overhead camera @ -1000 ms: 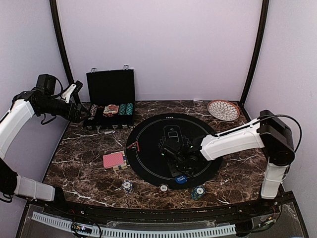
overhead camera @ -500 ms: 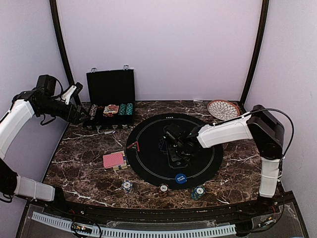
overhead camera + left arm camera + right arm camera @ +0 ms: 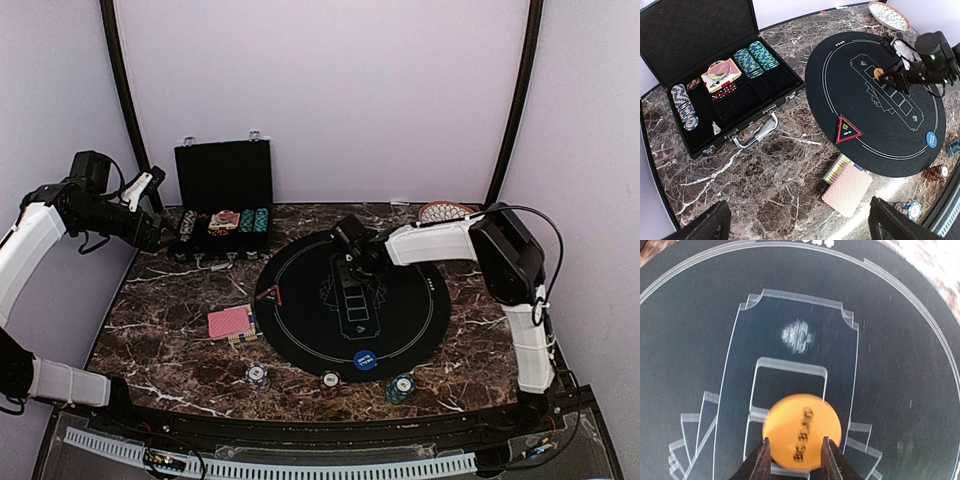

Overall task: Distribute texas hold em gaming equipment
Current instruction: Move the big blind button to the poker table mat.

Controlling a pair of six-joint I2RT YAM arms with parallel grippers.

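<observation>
Item 1, right gripper point(image 3: 797, 462): I see its two fingers pressed against the lower sides of the orange disc point(image 3: 801, 432), lettered BIG BLIND, and it is moving it across the mat. The disc lies over the printed card outlines in the upper middle of the black round mat point(image 3: 910, 390). I cannot tell whether it is lifted off the mat

Item 2, left gripper point(image 3: 800, 222): fingers wide apart at the lower corners of its wrist view, high over the marble table point(image 3: 755, 170)

Item 3, blue disc point(image 3: 366, 359): flat on the mat near its lower edge, centre of the top view

Item 4, card deck point(image 3: 230, 322): pinkish-red backs up, on the marble just left of the mat

Item 5, left chip stack point(image 3: 257, 375), middle chip stack point(image 3: 330, 379), right chip stack point(image 3: 401, 386): in a row below the mat, near the lower table edge

Item 6, triangular marker point(image 3: 270, 295): red-edged, on the mat's left side

Item 7, black case point(image 3: 222, 175): open, upper left, with green chip rows point(image 3: 755, 56), more cards and red dice inside

Item 8, patterned plate point(image 3: 445, 211): upper right, partly behind the right arm
</observation>
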